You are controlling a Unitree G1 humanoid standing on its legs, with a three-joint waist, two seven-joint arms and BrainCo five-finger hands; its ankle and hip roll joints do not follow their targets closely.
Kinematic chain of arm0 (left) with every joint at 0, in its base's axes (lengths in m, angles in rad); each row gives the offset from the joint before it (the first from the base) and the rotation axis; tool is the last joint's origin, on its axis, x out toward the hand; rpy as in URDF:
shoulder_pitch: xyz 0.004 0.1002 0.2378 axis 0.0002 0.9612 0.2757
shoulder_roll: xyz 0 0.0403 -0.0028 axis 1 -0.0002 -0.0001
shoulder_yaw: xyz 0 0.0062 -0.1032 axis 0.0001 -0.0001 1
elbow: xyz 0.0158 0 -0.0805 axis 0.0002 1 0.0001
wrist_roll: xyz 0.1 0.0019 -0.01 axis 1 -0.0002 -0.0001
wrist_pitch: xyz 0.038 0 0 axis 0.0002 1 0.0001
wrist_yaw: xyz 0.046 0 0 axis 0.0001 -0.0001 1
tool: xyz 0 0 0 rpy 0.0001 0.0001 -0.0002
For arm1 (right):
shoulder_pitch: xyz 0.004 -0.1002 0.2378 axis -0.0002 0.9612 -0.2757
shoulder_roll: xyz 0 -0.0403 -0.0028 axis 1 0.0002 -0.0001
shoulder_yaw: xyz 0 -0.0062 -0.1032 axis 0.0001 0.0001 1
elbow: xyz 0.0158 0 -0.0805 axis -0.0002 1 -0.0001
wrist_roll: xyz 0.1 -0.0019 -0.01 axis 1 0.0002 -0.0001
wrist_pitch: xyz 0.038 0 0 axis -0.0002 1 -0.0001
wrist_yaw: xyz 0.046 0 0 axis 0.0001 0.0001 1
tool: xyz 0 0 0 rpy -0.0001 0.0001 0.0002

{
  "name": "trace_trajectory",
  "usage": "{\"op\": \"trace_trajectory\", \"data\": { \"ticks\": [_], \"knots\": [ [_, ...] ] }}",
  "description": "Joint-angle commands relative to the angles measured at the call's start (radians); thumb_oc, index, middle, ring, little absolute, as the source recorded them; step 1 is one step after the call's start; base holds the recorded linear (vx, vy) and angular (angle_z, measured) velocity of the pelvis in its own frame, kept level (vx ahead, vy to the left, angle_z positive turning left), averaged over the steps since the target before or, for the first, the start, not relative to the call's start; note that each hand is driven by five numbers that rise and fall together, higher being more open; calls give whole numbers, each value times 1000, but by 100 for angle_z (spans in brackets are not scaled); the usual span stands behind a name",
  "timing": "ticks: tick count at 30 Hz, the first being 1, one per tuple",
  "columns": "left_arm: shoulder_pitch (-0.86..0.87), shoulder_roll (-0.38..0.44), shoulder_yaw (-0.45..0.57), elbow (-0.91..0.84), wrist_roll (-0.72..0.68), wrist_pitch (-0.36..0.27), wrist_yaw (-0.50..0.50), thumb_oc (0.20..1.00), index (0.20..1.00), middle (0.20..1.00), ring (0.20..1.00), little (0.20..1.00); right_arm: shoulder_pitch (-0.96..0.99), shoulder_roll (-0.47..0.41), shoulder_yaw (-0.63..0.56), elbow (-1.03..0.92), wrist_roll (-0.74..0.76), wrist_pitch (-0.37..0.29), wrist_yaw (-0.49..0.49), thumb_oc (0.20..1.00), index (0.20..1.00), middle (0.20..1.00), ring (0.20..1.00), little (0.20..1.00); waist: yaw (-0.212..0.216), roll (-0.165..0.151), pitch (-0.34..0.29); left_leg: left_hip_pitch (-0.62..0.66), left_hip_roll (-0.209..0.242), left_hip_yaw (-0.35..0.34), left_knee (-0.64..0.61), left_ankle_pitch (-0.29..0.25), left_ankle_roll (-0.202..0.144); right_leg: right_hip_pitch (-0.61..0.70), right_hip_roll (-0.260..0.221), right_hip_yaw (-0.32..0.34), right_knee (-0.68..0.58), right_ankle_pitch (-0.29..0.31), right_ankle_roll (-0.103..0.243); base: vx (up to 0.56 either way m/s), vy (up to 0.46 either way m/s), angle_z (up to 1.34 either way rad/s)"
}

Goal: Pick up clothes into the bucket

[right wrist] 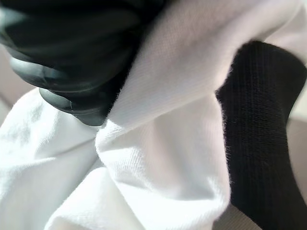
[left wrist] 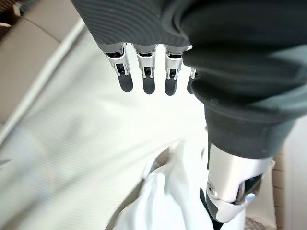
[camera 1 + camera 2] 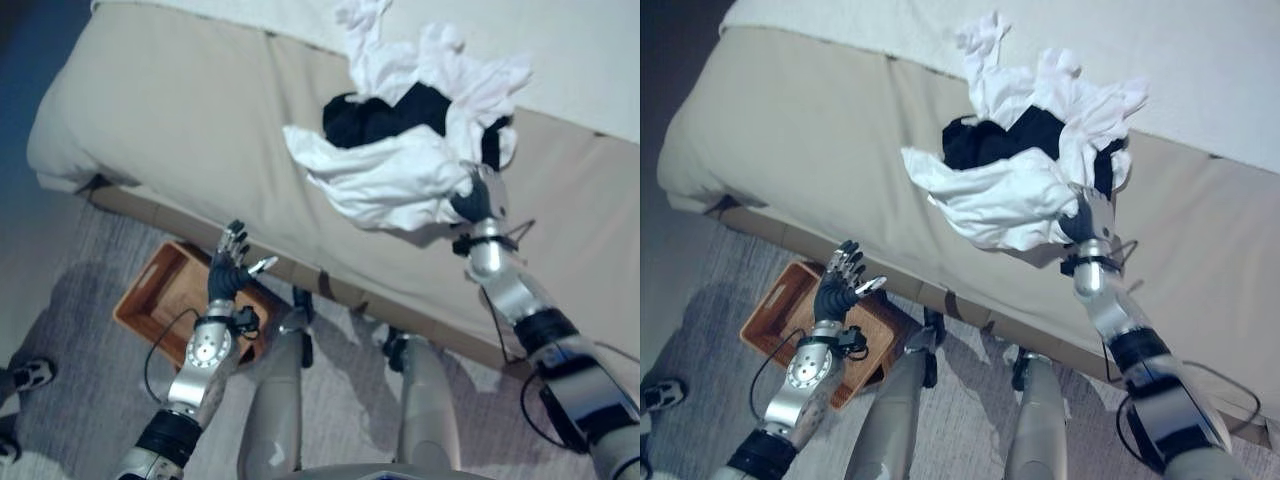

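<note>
Clothes (image 3: 400,150) lie heaped on the bed (image 3: 180,120); the bucket (image 3: 160,300) sits on the floor below its edge.

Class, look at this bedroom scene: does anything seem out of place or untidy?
Yes. A crumpled heap of white clothes tangled with a black garment lies on the beige bed, not in the brown wooden box on the floor. The right hand reaches into the heap.

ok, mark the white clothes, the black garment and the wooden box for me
white clothes (image 3: 375,175): left eye view, front fold of the pile
black garment (image 3: 375,118): left eye view, middle of the dark patch
wooden box (image 3: 768,306): right eye view, left wall
</note>
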Motion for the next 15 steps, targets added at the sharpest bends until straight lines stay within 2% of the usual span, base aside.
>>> {"op": "trace_trajectory", "data": {
  "ticks": [1, 7, 10, 15],
  "knots": [
    [-3, 1, 26, -8, 64, -51, -20, 1000, 1000, 1000, 1000, 1000, -45, -60, -92, -56, 64, -83, -40, 200, 200, 200, 200, 200, 3, -15, -15, 44, 39, -51, 22, -66, -41, 75, -32, 4, -201, 225, 53, 42, -12, -7],
    [15, 4, 33, -4, 64, -49, -46, 1000, 1000, 1000, 1000, 1000, 6, -66, -167, -146, 113, -123, -26, 200, 200, 200, 200, 200, -7, -28, -35, 108, 41, -44, -18, -52, -43, 150, -27, -2, -265, 251, 59, 34, -11, -5],
    [21, 6, 31, -2, 53, -41, -72, 1000, 1000, 1000, 1000, 1000, 21, -64, -172, -187, 193, -163, 33, 200, 200, 200, 200, 200, -11, -44, -53, 163, 50, -36, -34, -56, -44, 210, -19, 0, -306, 261, 62, 62, -25, -7],
    [29, 13, 27, -14, 35, -37, -98, 1000, 1000, 1000, 1000, 1000, -25, -90, -135, -136, 206, -148, 60, 200, 200, 200, 200, 200, -7, -53, -61, 177, 52, -32, -25, -60, -40, 231, -17, 1, -314, 262, 59, 16, -15, -7]
  ]
}}
